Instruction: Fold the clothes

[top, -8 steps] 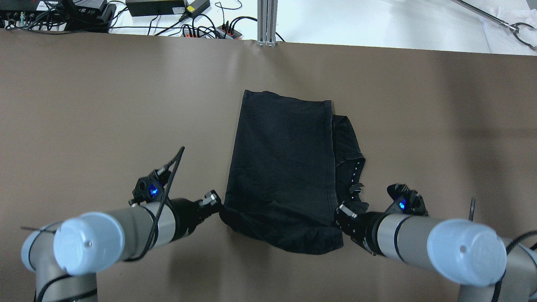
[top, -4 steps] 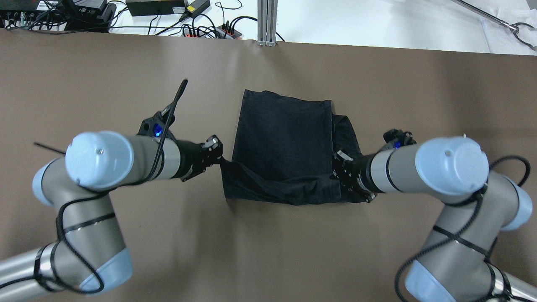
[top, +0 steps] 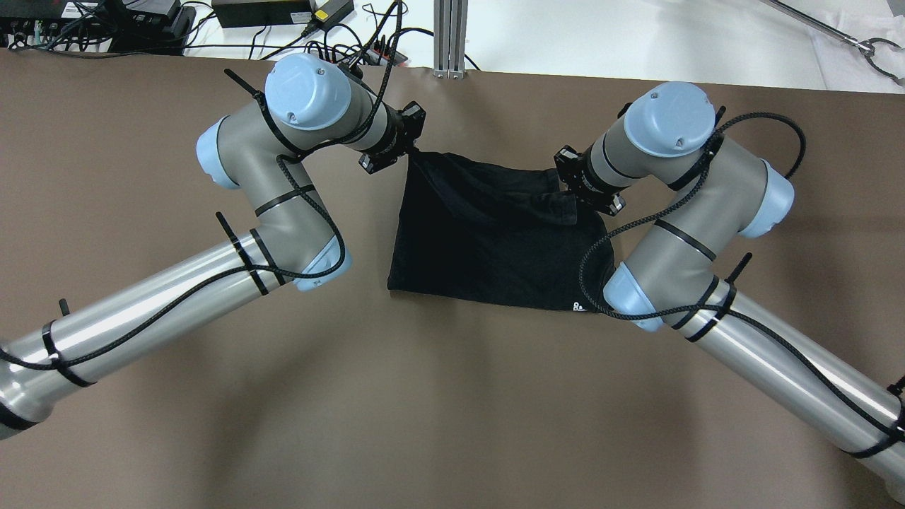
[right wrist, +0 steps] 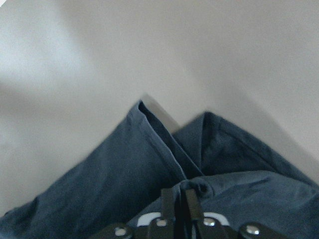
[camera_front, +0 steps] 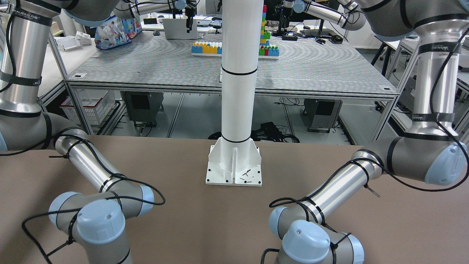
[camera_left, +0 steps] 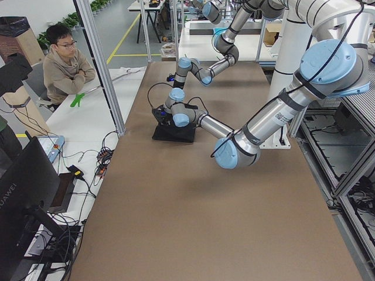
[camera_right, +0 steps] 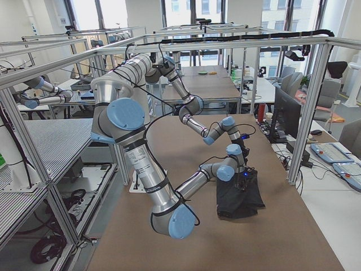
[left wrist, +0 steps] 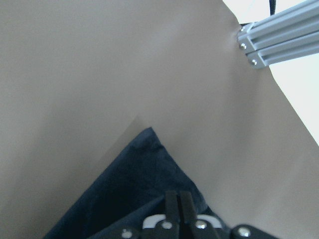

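The black garment (top: 495,247) lies mid-table, doubled over itself, with its fold on the near side. My left gripper (top: 409,152) is shut on its far left corner. My right gripper (top: 571,189) is shut on its far right corner. Both hold the upper layer at the garment's far edge, well above the table. The left wrist view shows the shut left gripper (left wrist: 179,206) pinching dark cloth (left wrist: 134,189). The right wrist view shows the shut right gripper (right wrist: 180,201) pinching bunched cloth (right wrist: 124,179). The garment also shows in the side views (camera_left: 174,133) (camera_right: 240,197).
An aluminium post (top: 450,39) stands at the table's far edge, with cables and power bricks (top: 261,14) beyond it. The white post's base (camera_front: 234,168) is bolted near the robot's side. A seated person (camera_left: 64,58) is beside the table.
Both grippers have carried the garment's near hem away from the robot to its far edge. The garment is now folded in half and about half as long.
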`<state>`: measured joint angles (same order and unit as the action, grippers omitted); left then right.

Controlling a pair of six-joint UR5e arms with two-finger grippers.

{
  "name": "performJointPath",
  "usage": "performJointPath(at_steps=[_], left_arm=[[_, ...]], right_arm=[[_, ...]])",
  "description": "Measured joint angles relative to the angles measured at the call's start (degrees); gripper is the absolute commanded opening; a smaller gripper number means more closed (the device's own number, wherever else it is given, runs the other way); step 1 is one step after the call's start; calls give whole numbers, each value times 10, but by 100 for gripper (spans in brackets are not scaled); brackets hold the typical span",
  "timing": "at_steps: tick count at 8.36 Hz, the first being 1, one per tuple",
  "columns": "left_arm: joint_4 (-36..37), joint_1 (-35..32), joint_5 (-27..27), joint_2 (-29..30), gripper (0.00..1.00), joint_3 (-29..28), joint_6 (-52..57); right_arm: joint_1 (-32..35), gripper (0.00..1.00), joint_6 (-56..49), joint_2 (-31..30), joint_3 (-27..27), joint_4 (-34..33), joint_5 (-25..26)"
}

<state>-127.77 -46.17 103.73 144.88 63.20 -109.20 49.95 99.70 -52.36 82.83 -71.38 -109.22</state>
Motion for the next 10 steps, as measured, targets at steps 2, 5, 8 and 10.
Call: performJointPath(at_steps=[2, 5, 8, 10], left_arm=[[-37, -18, -10, 29, 100, -76, 43], [-49, -22, -47, 48, 100, -108, 77], [-48, -23, -54, 50, 100, -104, 141], [3, -30, -56, 28, 100, -81, 313]], right_arm=[[29, 95, -61, 70, -165, 92, 2], [59, 95, -121, 113, -252, 136, 1], [60, 95, -172, 90, -224, 140, 3], [65, 95, -370, 54, -203, 141, 1]])
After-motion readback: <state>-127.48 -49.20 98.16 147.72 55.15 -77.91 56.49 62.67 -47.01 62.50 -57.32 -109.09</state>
